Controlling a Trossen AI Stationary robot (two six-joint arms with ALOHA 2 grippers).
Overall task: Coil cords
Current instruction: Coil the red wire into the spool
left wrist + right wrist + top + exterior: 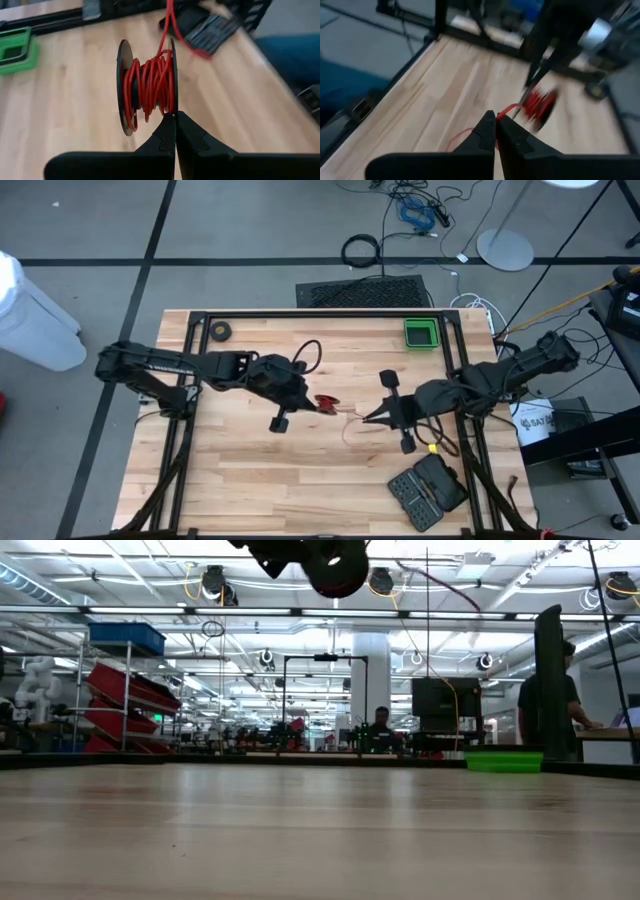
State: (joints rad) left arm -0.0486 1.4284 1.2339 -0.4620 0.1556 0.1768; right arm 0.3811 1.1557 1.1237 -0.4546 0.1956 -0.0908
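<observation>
Red cord (150,85) sat wound on its black reel (126,87), held up over the middle of the table (250,480) by the left gripper (175,116), fingers pinched on the reel's rim. Just beside it, the right gripper (496,120) had its fingers closed on the cord's loose run.

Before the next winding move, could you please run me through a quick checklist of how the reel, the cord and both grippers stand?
1. Left gripper shut on the reel rim: ok.
2. Red cord wound between the reel's flanges: ok, several loose turns.
3. Right gripper shut on the red cord: ok, the cord meets its fingertips.
4. Cord between the grippers taut: not ok, slack hangs above the table.
5. Reel lifted off the table: ok.
6. Black case clear of the cord's path: ok.
</observation>
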